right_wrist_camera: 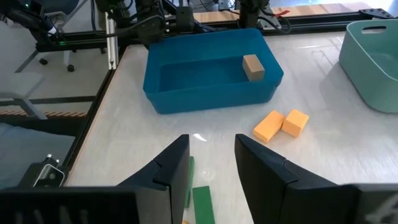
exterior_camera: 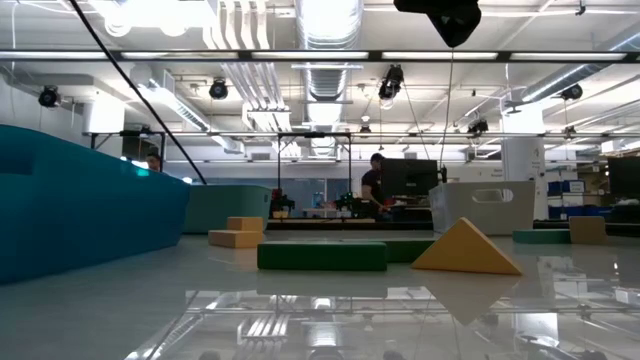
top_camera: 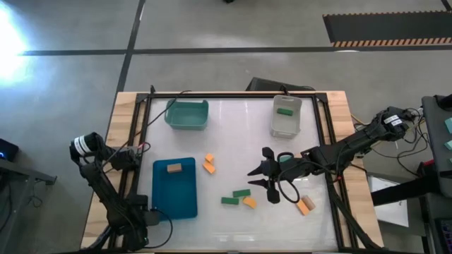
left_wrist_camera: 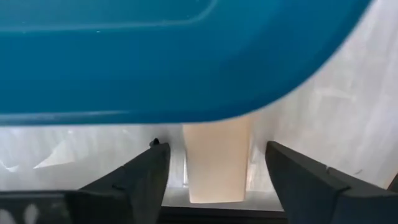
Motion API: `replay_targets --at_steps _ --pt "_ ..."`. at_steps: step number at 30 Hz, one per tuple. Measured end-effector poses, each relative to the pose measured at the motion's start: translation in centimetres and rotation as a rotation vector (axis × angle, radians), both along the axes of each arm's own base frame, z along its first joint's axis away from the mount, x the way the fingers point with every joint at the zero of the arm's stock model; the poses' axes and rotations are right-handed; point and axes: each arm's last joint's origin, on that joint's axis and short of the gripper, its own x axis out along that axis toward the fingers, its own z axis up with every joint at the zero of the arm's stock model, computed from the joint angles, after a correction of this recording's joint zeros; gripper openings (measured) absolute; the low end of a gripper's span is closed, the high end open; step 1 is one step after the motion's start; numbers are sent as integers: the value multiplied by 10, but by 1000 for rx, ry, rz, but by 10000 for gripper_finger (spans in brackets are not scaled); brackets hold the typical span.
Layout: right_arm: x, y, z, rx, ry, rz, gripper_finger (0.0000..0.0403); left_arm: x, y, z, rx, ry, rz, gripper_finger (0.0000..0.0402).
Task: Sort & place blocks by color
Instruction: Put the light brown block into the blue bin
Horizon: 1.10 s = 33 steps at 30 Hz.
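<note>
My right gripper [top_camera: 258,178] is open and empty above the table's middle; it also shows in the right wrist view [right_wrist_camera: 210,155]. Two green blocks [top_camera: 236,197] and an orange block [top_camera: 250,202] lie on the table just below it, toward the near edge. Two orange blocks [top_camera: 209,164] lie flat beside the blue bin [top_camera: 164,201], which holds a tan block [top_camera: 174,168]. An orange block [top_camera: 303,207] and a tan block [top_camera: 309,201] lie at the near right. A green block [top_camera: 284,111] lies in the clear bin [top_camera: 277,127]. My left gripper [left_wrist_camera: 214,149] is open and empty at the blue bin's near end.
A teal bin [top_camera: 187,116] stands at the far left of the white mat. A dark frame [top_camera: 321,134] runs around the mat. Bare mat lies between the bins and along the near edge.
</note>
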Motion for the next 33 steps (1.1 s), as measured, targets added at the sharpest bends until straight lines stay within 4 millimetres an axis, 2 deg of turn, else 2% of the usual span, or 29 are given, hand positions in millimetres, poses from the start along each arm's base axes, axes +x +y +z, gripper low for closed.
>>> replay_targets --at_steps 9,15,18,28,33 --pt "0 0 0 0 0 0 118 -1 0 2 -12 8 -1 117" --pt "0 0 0 0 0 0 118 -4 7 13 -19 8 26 114" --pt "0 0 0 0 0 0 118 -6 11 28 -45 7 47 114" --pt "0 0 0 -1 4 0 118 -4 10 93 -292 -80 79 114" --pt "0 0 0 -1 4 0 118 -2 8 117 -371 -100 127 114"
